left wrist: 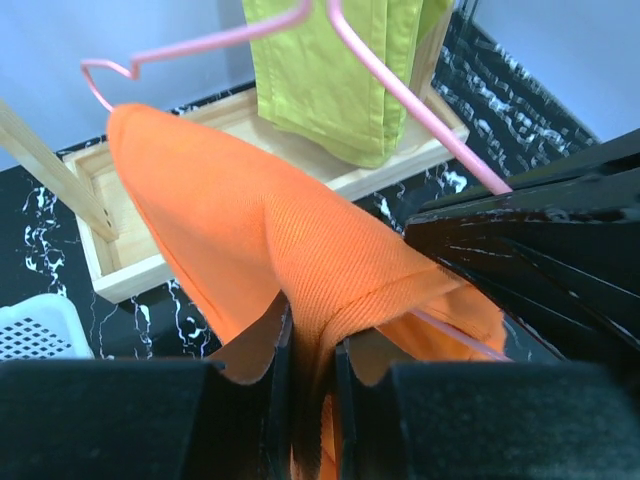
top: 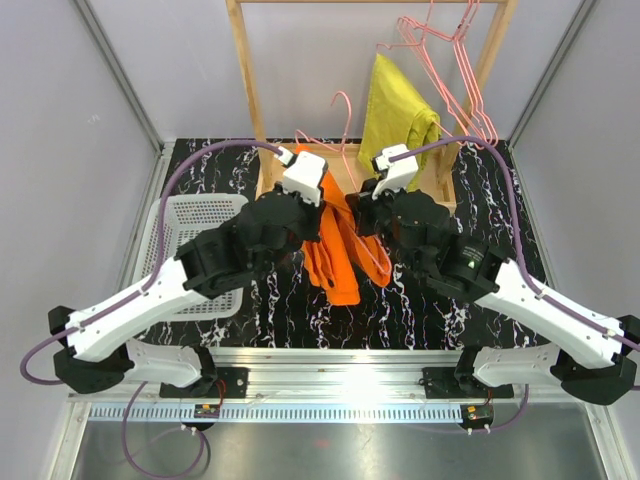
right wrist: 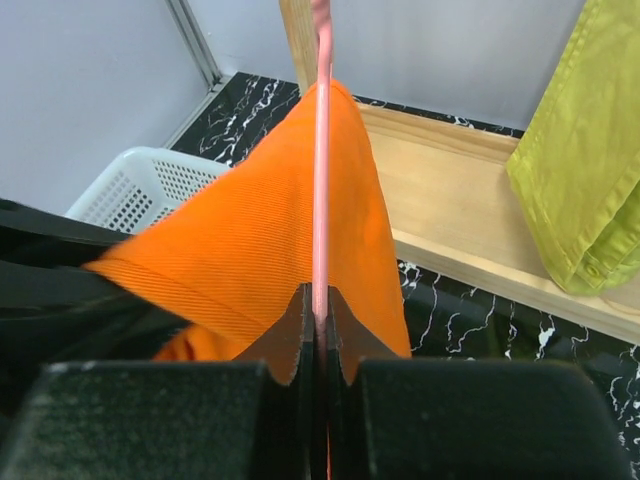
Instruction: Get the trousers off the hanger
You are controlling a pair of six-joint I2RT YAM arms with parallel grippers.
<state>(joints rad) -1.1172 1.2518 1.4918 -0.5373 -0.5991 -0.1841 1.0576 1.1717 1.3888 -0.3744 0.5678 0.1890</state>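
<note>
Our left hand (left wrist: 313, 390) pinches shut on a fold of the orange trousers (left wrist: 230, 220); our right hand (right wrist: 318, 325) is clamped on the pink hanger (right wrist: 320, 150) just ahead. We judge this the pull-off step. Next, draw the cloth away from the right hand.

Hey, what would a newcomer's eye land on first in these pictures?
The bright orange trousers, dead centre: the left gripper is shut on their fabric, the right gripper on the pink hanger they drape over. Behind, yellow-green trousers hang from the wooden rack.
</note>
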